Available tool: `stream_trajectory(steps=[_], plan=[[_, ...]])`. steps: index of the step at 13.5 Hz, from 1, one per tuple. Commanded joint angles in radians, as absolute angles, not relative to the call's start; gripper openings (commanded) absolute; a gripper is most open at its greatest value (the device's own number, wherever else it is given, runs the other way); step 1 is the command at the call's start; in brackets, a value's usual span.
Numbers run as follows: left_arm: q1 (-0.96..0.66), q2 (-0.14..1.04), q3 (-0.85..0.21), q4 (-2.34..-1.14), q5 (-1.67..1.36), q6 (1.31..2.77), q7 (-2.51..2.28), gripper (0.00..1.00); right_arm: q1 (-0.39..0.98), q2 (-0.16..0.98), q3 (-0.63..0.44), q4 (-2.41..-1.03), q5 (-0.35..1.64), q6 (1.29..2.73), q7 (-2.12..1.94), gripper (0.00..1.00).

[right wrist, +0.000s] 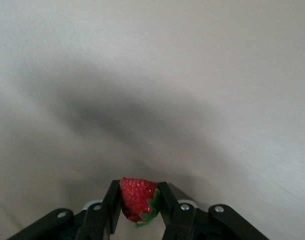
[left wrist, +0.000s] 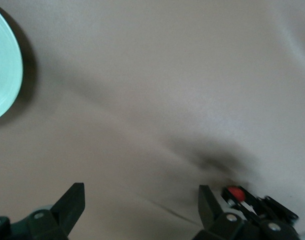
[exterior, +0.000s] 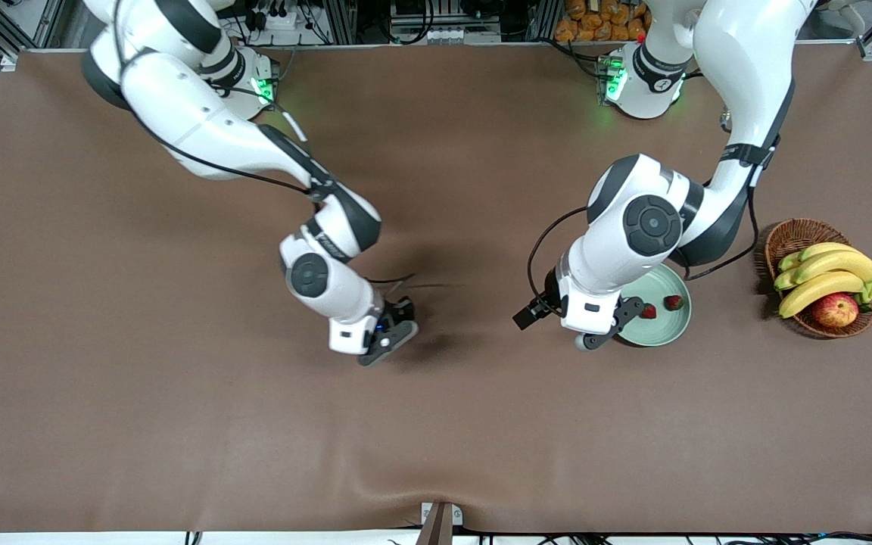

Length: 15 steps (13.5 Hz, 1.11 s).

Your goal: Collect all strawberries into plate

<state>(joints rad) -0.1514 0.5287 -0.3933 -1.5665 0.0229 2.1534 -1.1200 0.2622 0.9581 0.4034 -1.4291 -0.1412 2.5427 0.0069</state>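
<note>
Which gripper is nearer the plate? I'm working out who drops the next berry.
Left. The left gripper hangs open at the plate rim; the right gripper, shut on a strawberry, is over bare table toward the right arm's end.

No text, label, brand, number or sign can be read anywhere in these views. The arms' white housings, the plate and the basket show no legible marking.
</note>
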Motion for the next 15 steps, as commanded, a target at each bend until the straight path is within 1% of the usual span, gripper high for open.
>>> stream_trajectory(steps=[1, 2, 5, 7, 10, 12, 14, 15], plan=[[-0.176, 0.552, -0.393, -1.543, 0.018, 2.138, -1.140, 1.00, 0.360, 1.022, 0.321, -1.292, -0.137, 2.530, 0.040, 0.72], [-0.192, 0.558, -0.391, -1.542, 0.020, 2.140, -1.149, 1.00, 0.382, 1.017, 0.284, -1.290, -0.138, 2.530, 0.038, 1.00], [-0.225, 0.586, -0.385, -1.537, 0.021, 2.152, -1.186, 1.00, 0.344, 0.962, 0.278, -1.305, -0.127, 2.514, 0.037, 1.00], [-0.241, 0.604, -0.385, -1.534, 0.025, 2.169, -1.204, 1.00, 0.284, 0.858, 0.279, -1.383, -0.127, 2.494, 0.034, 1.00], [-0.279, 0.650, -0.383, -1.513, 0.050, 2.245, -1.255, 1.00, 0.223, 0.694, 0.262, -1.457, -0.127, 2.346, 0.034, 1.00], [-0.357, 0.710, -0.347, -1.452, 0.099, 2.282, -1.319, 1.00, 0.216, 0.561, 0.209, -1.540, -0.126, 2.272, 0.034, 1.00], [-0.466, 0.788, -0.270, -1.352, 0.104, 2.337, -1.394, 1.00, 0.175, 0.447, 0.178, -1.630, -0.114, 2.220, 0.040, 1.00], [-0.521, 0.829, -0.224, -1.309, 0.103, 2.373, -1.431, 1.00, 0.148, 0.404, 0.163, -1.653, -0.094, 2.176, 0.038, 1.00]])
